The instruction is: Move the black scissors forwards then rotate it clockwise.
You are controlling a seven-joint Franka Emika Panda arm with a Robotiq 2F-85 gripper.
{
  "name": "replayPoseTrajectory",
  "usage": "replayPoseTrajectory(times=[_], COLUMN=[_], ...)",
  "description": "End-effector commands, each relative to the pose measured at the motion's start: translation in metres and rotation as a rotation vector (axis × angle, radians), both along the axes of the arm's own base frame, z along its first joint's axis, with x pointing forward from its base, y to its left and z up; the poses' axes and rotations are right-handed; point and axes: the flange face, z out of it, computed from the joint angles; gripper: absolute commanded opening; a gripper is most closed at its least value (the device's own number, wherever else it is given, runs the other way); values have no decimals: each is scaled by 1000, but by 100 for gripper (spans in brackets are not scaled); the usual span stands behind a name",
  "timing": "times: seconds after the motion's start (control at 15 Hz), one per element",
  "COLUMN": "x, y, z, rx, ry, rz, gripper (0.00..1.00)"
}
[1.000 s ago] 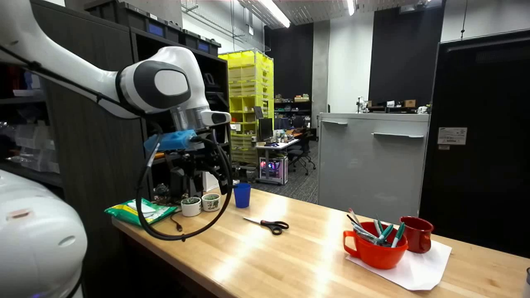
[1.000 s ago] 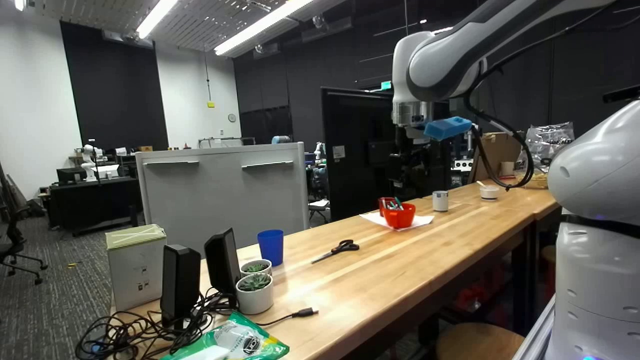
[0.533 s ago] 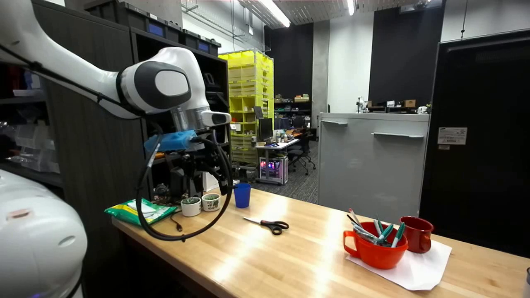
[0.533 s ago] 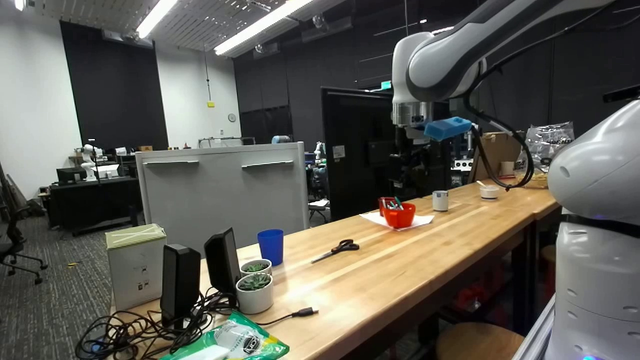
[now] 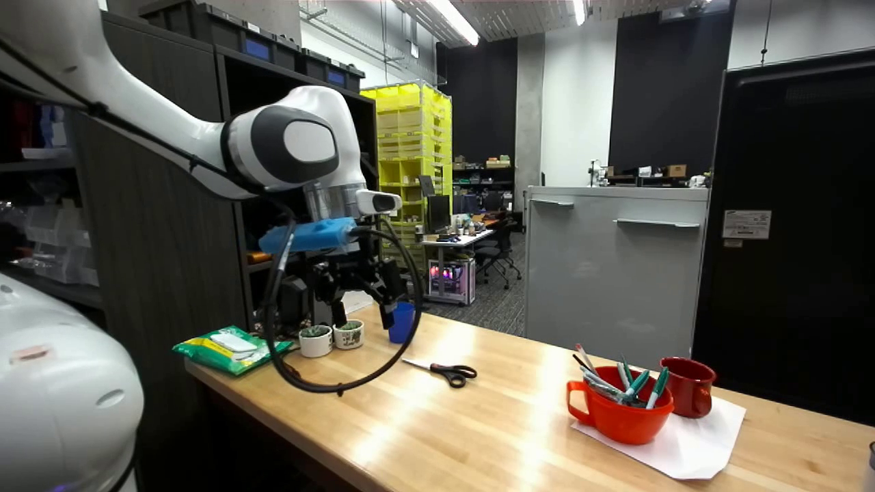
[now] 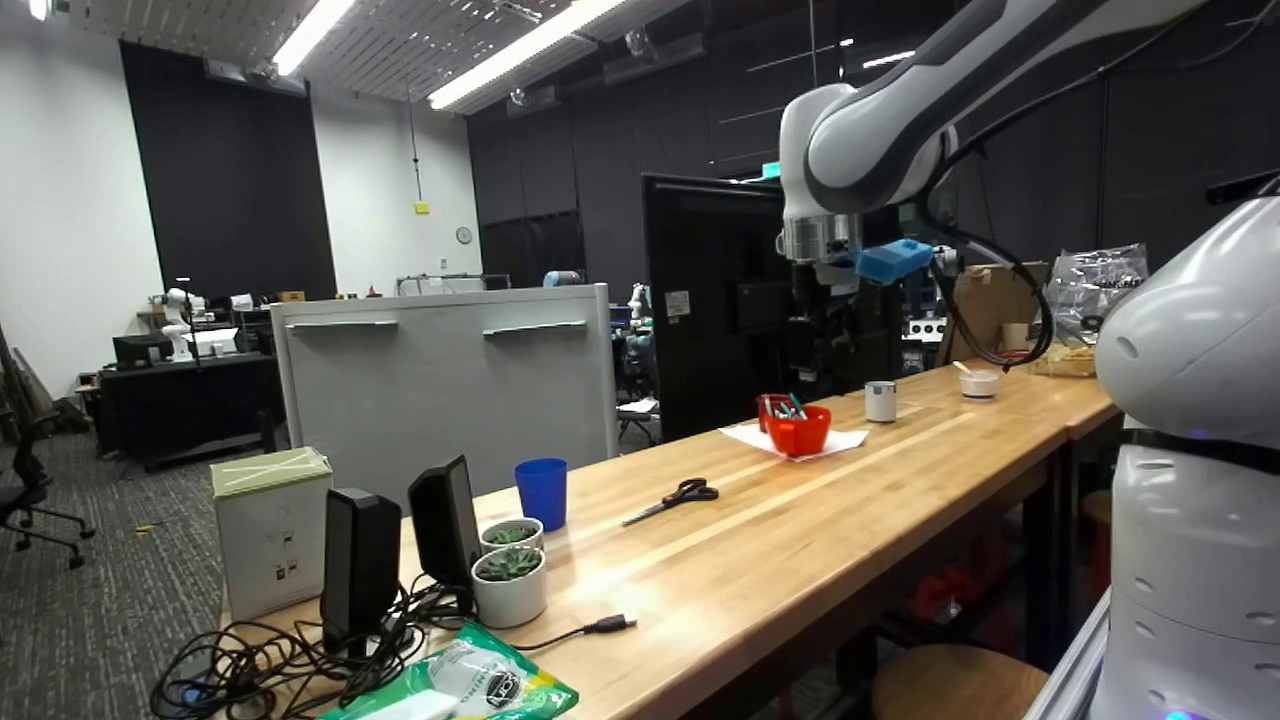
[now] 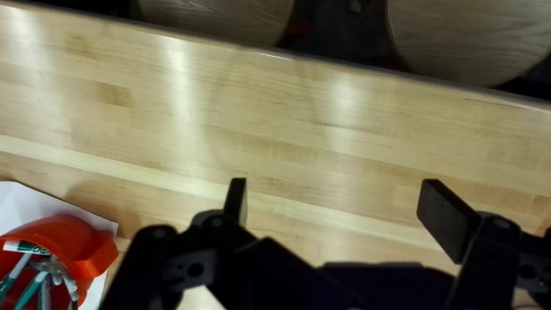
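Exterior view: blue cup (image 5: 402, 324) partly hidden behind the wide-spread hand (image 5: 364, 318), black scissors (image 5: 441, 370) in full sight.

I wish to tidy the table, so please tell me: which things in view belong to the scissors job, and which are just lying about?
Job: black scissors; open gripper.
Just lying about: blue cup; red bowl; dark-red mug; white paper; green packet; potted plants.
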Motion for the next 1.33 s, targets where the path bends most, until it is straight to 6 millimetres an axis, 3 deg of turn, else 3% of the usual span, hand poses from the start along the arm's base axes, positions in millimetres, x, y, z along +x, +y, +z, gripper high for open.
replayPoseTrajectory(times=[0.0,0.2,0.27,0.8,1.07,1.27], x=[24,42,26,30,59,94], y=[-28,-46,-36,-39,-47,-53], z=[-12,-18,-17,-20,-24,-28], rx=[-47,-123,-84,-84,-142,-171], ry=[100,158,120,131,121,135], rz=[136,243,187,187,286,444], gripper=[100,100,100,100,100,100])
